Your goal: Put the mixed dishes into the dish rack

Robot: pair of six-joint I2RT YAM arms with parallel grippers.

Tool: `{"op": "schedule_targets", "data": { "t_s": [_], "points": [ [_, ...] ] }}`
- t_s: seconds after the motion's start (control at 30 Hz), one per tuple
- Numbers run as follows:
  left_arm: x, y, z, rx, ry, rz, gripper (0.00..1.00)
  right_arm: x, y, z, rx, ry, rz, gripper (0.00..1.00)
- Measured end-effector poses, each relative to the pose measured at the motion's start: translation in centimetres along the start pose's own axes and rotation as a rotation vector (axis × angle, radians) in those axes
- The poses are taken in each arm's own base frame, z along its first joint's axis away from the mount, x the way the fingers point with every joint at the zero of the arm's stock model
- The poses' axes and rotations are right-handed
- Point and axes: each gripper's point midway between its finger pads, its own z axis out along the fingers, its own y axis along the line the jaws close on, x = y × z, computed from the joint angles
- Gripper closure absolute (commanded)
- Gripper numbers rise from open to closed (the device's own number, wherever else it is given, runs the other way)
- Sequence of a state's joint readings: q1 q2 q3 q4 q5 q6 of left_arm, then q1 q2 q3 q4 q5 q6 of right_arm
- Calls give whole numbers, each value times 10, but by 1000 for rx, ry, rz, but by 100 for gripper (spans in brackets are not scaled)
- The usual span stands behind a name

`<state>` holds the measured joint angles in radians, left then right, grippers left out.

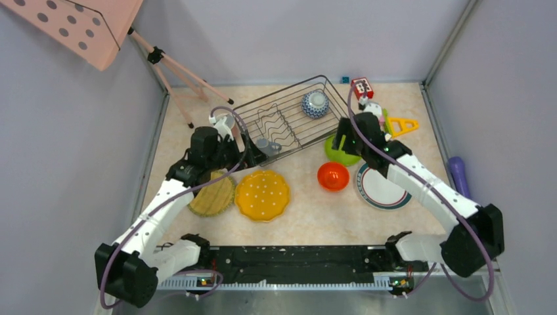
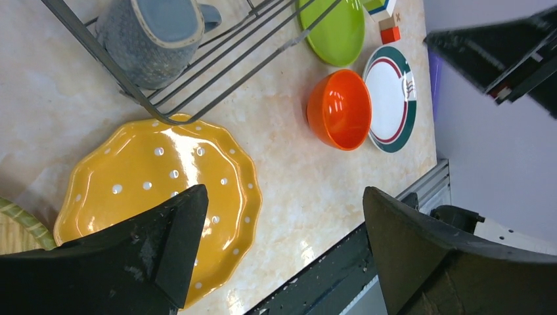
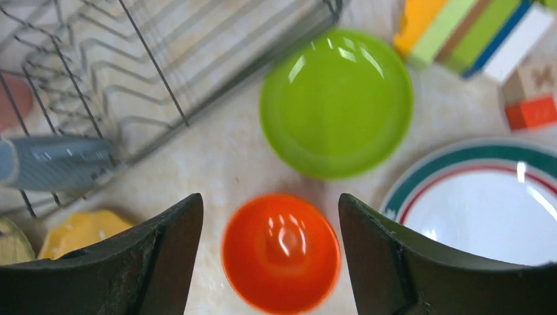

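Note:
The dish rack [image 1: 289,117] stands at the back centre. It holds the patterned bowl [image 1: 315,104] and the grey mug [image 2: 154,39], which lies at its near left corner. My left gripper [image 2: 282,194] is open and empty above the dotted yellow scalloped plate [image 2: 157,190], just in front of that corner. A second yellow plate [image 1: 213,195] lies partly under the left arm. My right gripper [image 3: 269,201] is open and empty above the lime green plate. The lime green plate [image 3: 336,102] and the white green-rimmed plate [image 3: 483,203] lie beside the orange-red bowl. The pink mug is not clearly seen.
Coloured toy blocks [image 3: 473,33] and a yellow triangle [image 1: 404,125] sit at the back right. A purple cylinder [image 1: 459,174] lies by the right wall. A pink tripod stand [image 1: 177,72] leans in at the back left. Grey walls close in the table.

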<state>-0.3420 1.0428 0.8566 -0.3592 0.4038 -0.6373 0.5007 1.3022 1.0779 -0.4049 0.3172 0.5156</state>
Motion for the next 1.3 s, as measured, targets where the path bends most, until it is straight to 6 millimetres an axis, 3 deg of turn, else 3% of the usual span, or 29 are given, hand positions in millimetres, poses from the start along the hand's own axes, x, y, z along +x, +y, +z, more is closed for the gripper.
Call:
{"op": "schedule_targets", "data": {
  "t_s": [0.13,0.27,0.47,0.53,0.8,0.87,0.9,1.13,1.3],
  "points": [
    [8,-4,-2,15,10,13,9,63,-32,-27,20,114,67,31],
    [18,-11,0,41,29,32,9,107,-52,-46,11,169,151,35],
    [34,-22,3,71,69,47,10,146,-58,-45,5,251,216,37],
    [35,-25,4,75,69,51,10,152,-57,-42,4,270,228,40],
    [39,-23,6,67,71,50,10,172,-52,-24,9,329,256,69],
    [40,-23,7,67,72,49,10,172,-50,-22,4,328,262,93],
    [40,-23,7,66,74,49,10,171,-49,-21,1,325,264,100],
    [49,-19,16,49,115,41,10,172,-51,-22,6,331,251,100],
    [64,-29,22,67,152,51,8,165,-48,-30,-27,313,237,100]
  ]
}}
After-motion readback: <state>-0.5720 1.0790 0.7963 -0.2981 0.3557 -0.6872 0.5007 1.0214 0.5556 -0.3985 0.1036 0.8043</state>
